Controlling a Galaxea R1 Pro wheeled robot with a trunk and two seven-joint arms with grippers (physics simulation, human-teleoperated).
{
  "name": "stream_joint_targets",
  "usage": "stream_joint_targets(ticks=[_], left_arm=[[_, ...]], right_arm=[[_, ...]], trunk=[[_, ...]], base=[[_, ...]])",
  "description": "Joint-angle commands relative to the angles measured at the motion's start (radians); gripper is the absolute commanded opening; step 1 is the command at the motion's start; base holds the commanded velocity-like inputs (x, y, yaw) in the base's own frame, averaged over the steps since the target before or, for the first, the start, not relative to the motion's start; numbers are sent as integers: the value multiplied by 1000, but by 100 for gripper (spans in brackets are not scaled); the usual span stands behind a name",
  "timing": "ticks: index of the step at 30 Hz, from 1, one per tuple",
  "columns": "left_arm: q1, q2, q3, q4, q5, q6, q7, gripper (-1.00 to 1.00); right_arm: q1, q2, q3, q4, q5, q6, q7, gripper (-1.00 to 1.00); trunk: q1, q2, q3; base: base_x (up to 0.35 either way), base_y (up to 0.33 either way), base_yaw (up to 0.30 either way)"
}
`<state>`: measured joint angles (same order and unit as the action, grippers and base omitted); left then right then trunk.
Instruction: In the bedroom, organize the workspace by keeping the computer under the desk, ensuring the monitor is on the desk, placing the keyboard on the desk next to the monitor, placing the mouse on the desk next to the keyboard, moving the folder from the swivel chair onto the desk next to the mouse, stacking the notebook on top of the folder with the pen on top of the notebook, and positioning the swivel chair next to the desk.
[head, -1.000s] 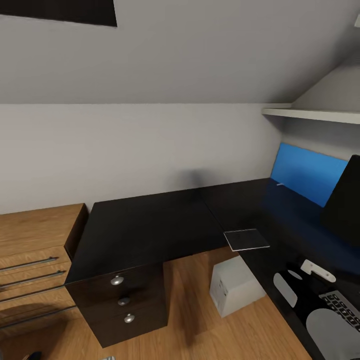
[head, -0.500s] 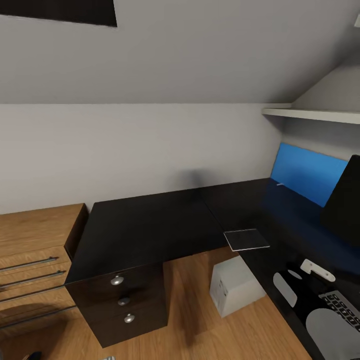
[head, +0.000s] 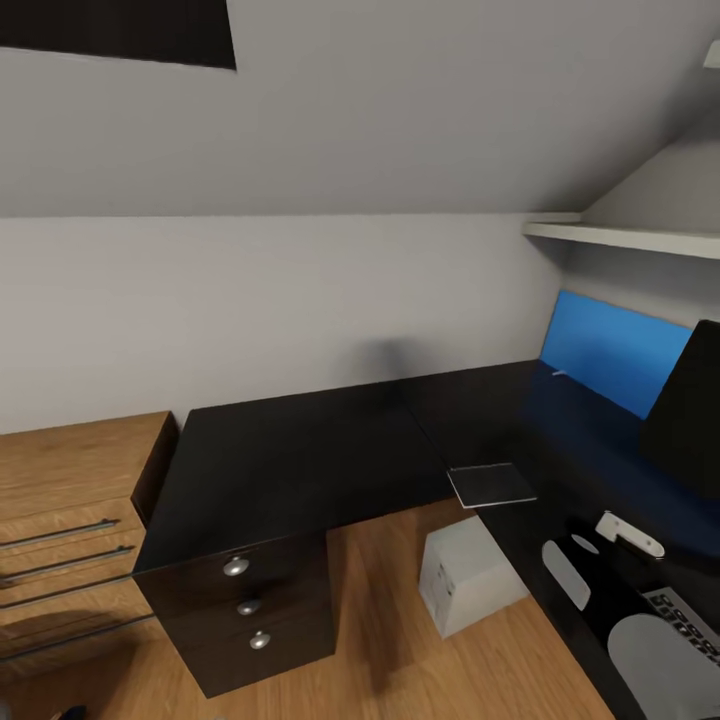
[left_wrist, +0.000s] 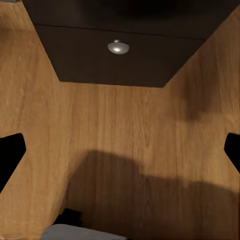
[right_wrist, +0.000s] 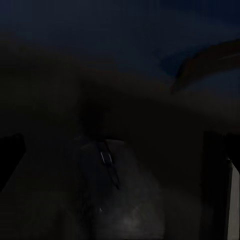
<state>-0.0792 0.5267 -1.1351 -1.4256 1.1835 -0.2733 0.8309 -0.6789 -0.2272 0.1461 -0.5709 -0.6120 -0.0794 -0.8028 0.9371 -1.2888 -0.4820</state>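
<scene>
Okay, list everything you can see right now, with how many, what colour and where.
desk: one, glossy black, L-shaped, along the grey walls
drawer knobs: three, silver, on the desk's black drawer fronts
computer: one, light grey, on the wood floor at the desk's inner corner
notebook: one, dark with pale edges, at the desk's inner edge
pen: one, white, on the desk's right wing
monitor: one, black, right edge, cut off
keyboard: one, dark keys, lower right, cut off
wall panel: one, blue, behind the desk
oak drawers: one unit, left of the desk
shelf: one, white, upper right
left gripper: black, jaws open, over the floor
right gripper: jaws open, in dim light
</scene>
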Motion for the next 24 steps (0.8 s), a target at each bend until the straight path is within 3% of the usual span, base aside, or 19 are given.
stream_joint_targets(ticks=[1,6,17,24], left_arm=[[-2,-13,-2,14,7,-6,3,100],[-2,-44,5,50,10,-6,2,100],[-2,-55,21,66,10,-4,2,100],[-2,-82,27,100,9,-3,1,100]], right_arm=[[-1,-1,8,-10,-11,-8,-6,100],[-1,-1,8,-24,-11,-8,-22,100],[-1,0,9,-27,-11,-8,-30,100],[-1,0,9,-26,-11,-8,-29,100]], trunk=[[-4,7,2],[-23,42,18],[-65,119,52],[-92,168,74]], base=[[0,0,0],[0,0,0],[0,0,0],[0,0,0]])
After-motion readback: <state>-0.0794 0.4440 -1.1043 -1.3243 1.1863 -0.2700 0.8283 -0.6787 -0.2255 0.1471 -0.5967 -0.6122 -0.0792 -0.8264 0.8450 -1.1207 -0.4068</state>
